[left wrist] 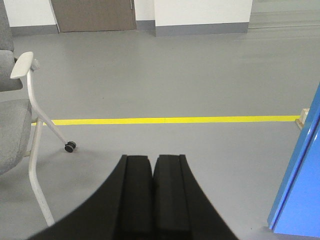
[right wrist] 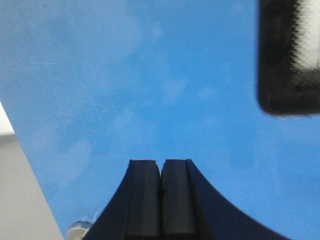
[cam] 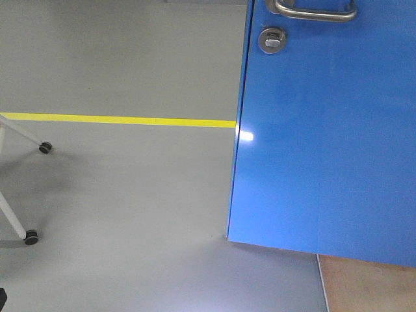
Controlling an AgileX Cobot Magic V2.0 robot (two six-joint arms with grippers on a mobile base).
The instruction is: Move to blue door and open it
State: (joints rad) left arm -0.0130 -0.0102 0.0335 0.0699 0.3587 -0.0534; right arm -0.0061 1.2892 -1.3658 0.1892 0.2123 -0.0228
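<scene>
The blue door [cam: 325, 143] fills the right half of the front view, its edge running down to the grey floor. A silver lever handle [cam: 316, 11] shows at the top, with a round silver lock [cam: 272, 40] under it. My left gripper [left wrist: 153, 159] is shut with nothing in it and points over bare floor; the door's edge [left wrist: 300, 175] stands to its right. My right gripper [right wrist: 161, 162] is shut and empty, close in front of the door panel [right wrist: 150, 75]. A small silver round piece [right wrist: 77, 231] peeks out at the lower left of the right wrist view.
A grey chair with white legs and castors [left wrist: 30, 130] stands at the left; its castors [cam: 45, 147] show in the front view. A yellow floor line [cam: 117, 119] crosses the grey floor. A wooden floor patch [cam: 370, 286] lies below the door. A black-framed fitting, pale inside, shows on the panel.
</scene>
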